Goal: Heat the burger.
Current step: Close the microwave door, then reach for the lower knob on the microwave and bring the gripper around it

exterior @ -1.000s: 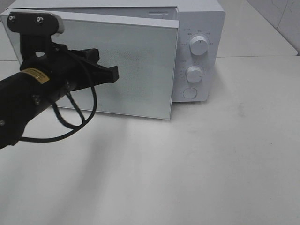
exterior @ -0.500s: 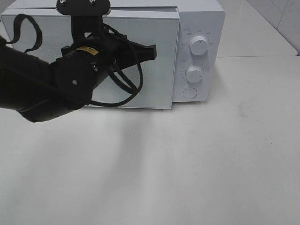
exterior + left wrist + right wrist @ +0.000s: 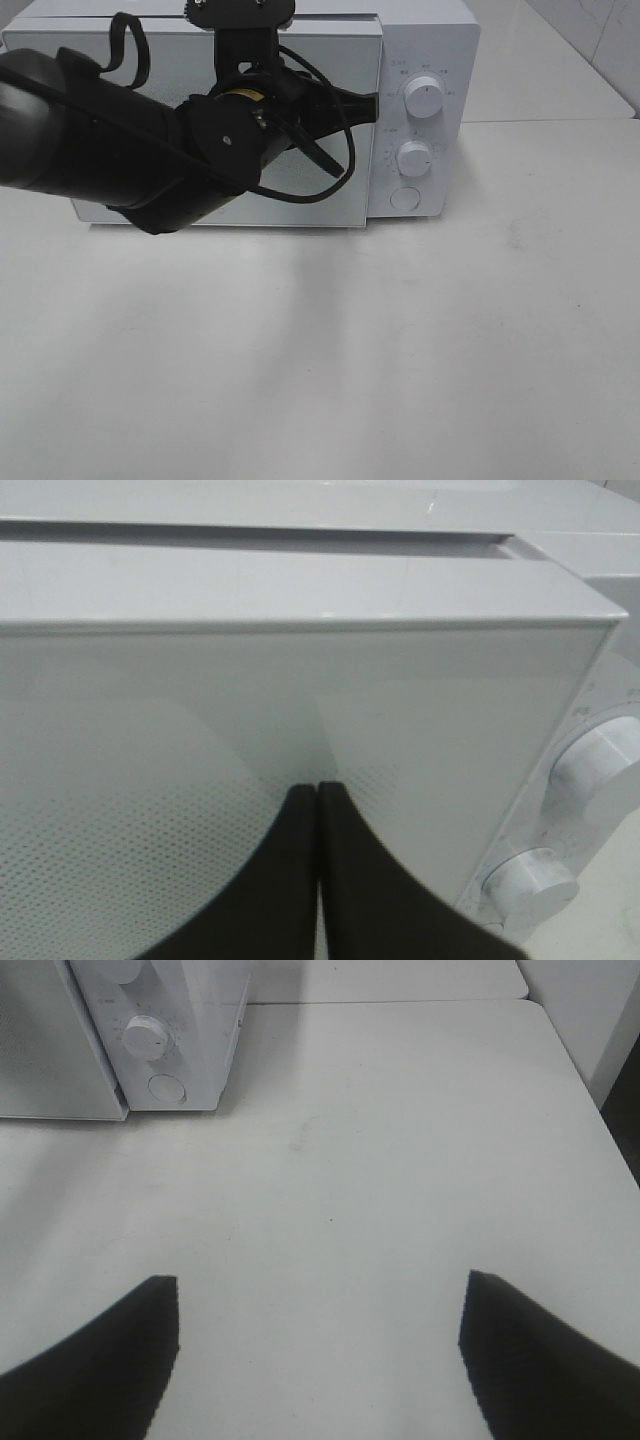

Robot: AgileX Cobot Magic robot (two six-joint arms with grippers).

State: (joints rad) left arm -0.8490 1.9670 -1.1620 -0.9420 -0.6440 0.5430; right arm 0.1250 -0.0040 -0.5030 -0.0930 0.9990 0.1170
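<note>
The left claw (image 3: 317, 790), pinched shut and empty, points at the microwave door (image 3: 200, 710) near its dial-side edge; the burger is out of sight, presumably behind it, while the right claw (image 3: 320, 1278) gapes empty, well apart.

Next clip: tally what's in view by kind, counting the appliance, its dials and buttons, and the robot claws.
1 microwave
2 dials: upper dial, lower dial
1 round button
2 claws: left claw shut, right claw open
Total: 6
</note>
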